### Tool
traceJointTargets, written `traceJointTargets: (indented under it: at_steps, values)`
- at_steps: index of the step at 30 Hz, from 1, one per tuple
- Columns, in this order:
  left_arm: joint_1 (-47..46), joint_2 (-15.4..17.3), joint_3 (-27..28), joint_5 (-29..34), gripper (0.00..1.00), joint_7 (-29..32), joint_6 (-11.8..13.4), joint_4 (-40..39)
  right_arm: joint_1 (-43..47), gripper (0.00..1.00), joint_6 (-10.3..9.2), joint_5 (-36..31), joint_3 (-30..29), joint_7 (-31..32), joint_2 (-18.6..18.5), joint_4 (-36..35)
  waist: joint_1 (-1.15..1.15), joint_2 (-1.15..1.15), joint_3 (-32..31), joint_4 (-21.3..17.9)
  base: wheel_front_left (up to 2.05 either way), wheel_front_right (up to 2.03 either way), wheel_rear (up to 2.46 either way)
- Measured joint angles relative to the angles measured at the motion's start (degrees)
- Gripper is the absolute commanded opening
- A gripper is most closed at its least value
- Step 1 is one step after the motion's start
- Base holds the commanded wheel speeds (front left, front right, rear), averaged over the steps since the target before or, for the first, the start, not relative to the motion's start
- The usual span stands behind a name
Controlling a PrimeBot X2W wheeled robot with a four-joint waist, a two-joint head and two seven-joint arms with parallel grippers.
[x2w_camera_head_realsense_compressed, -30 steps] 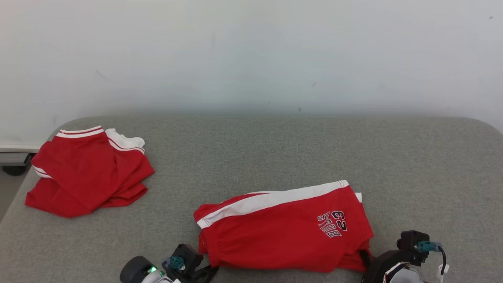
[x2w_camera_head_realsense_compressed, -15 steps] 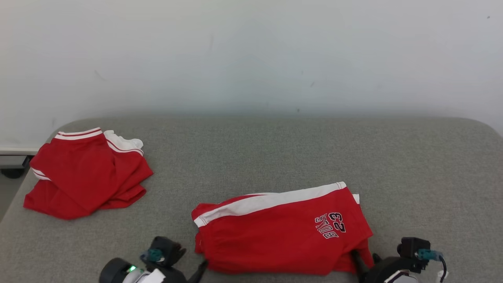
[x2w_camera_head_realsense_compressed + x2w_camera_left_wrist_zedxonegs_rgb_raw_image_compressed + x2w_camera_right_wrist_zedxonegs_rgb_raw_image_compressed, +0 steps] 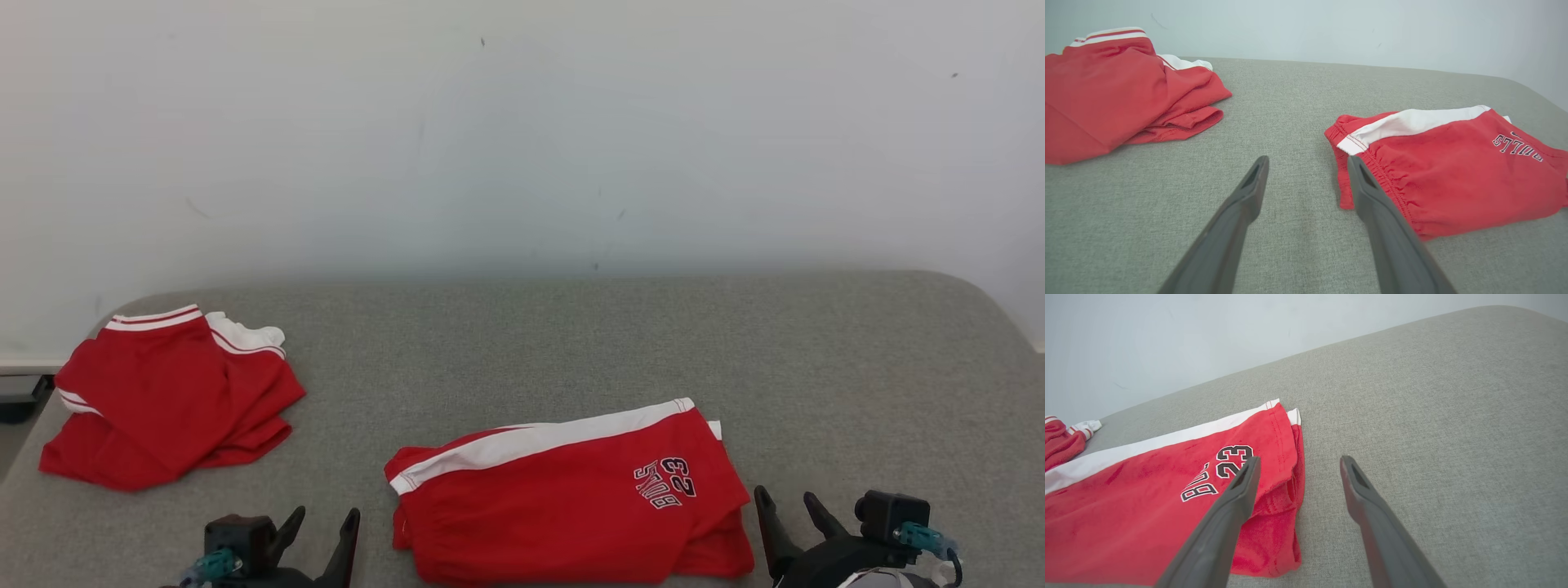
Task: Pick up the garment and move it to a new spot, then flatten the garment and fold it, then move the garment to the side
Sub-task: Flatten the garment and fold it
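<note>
The garment [image 3: 563,498] is a pair of red shorts with a white side stripe and black "23" lettering, folded flat near the front edge of the grey padded surface [image 3: 571,343]; it also lies at the right of the left wrist view [image 3: 1453,163] and the left of the right wrist view [image 3: 1167,502]. My left gripper [image 3: 324,517] [image 3: 1306,161] stands open just left of the waistband end, holding nothing. My right gripper [image 3: 788,496] [image 3: 1296,461] is open just right of the hem end, apart from the cloth.
A second red garment [image 3: 163,392] with white trim lies crumpled at the surface's far left [image 3: 1122,94]. A pale wall [image 3: 522,122] rises behind the surface. Bare grey padding stretches behind and right of the shorts.
Both grippers have let go of the shorts' near edge, opened, and drawn back to either side. The camera has tilted, shifting the whole scene slightly.
</note>
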Motion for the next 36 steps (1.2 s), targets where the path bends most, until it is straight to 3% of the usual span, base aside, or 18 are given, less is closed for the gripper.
traceJointTargets:
  at_steps: [7,15,19,30,36]
  values:
    - [4.6,1.3,6.9,-0.1,1.0,-0.1,0.5,-6.5,2.8,1.0,-0.21,-3.4,0.6,-0.3,-1.6,-8.5,0.0,0.0,-1.7,-2.2,0.0,0.0,0.0]
    - [10.8,0.6,20.3,5.7,1.0,-0.1,0.5,-9.4,8.1,1.0,-4.6,-5.5,-3.8,-0.3,-2.7,-20.5,0.0,0.0,-2.6,-4.2,0.0,0.0,0.0]
    - [14.6,0.0,24.7,9.0,1.0,-0.1,0.5,-11.5,10.3,1.0,-5.42,-6.0,-5.2,-0.4,-2.7,-25.3,0.0,0.0,-2.3,-4.6,0.0,0.0,0.0]
    - [18.4,-4.1,28.0,17.5,1.0,-0.1,0.5,-19.0,13.8,1.0,-6.66,-6.5,-8.1,-0.6,-2.9,-33.5,0.0,0.01,-0.8,-4.5,0.0,0.0,0.0]
    - [19.1,-3.9,29.7,20.3,1.0,-0.1,0.5,-21.2,14.4,1.0,-6.98,-6.8,-9.2,-0.7,-2.7,-35.9,0.0,0.0,-0.1,-4.2,0.0,0.0,0.0]
